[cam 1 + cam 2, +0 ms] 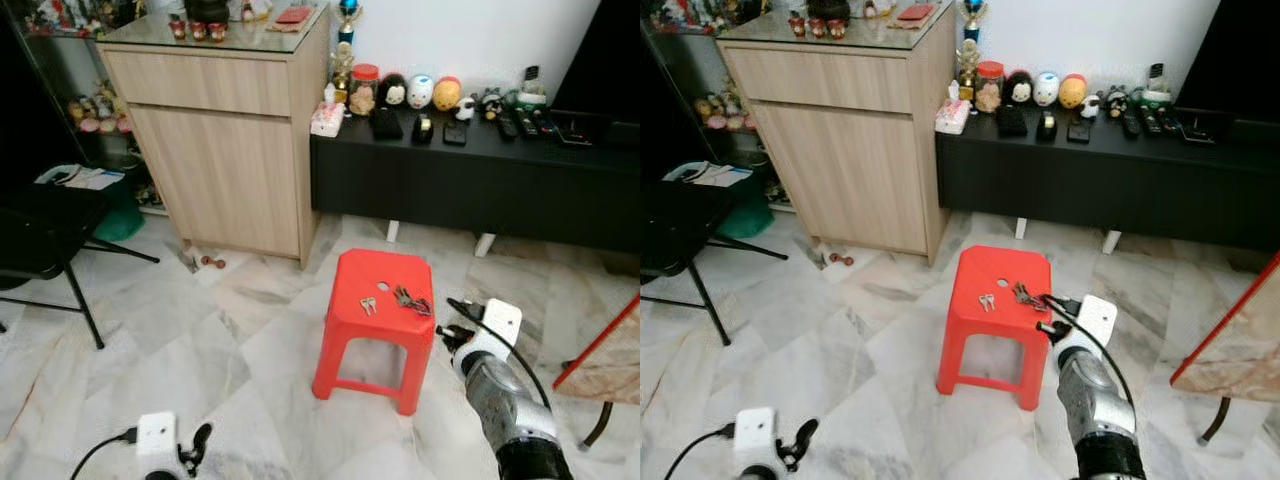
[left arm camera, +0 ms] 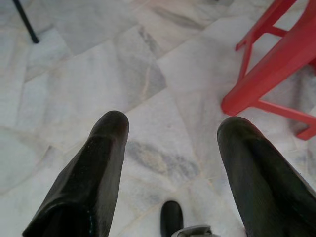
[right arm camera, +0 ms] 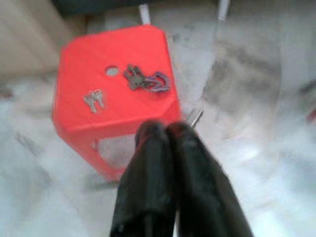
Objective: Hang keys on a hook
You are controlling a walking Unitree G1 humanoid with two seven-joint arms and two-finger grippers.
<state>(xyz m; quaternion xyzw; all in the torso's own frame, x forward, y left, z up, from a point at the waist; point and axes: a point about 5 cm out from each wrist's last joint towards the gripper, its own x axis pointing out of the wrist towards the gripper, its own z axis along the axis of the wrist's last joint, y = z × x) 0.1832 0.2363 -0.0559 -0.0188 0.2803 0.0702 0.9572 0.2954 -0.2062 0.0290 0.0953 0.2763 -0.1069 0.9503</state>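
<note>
A red plastic stool (image 1: 380, 275) stands on the marble floor in front of me. Two sets of keys lie on its seat. One is a small silver pair (image 1: 368, 305). To its right lies a darker bunch with a purple clip (image 1: 412, 301), which the right wrist view blurs (image 3: 148, 80). My right gripper (image 1: 452, 336) hovers just off the stool's right edge, higher than the seat. Its fingers (image 3: 165, 129) are pressed shut with nothing between them. My left gripper (image 2: 170, 128) hangs low at the bottom left (image 1: 200, 438), open over bare floor.
A wooden cabinet (image 1: 230, 150) stands behind and to the left of the stool. A low black console (image 1: 470, 185) with figurines and remotes runs along the wall. There is a black folding chair (image 1: 50, 235) at the left and a marble-topped table edge (image 1: 610, 360) at the right.
</note>
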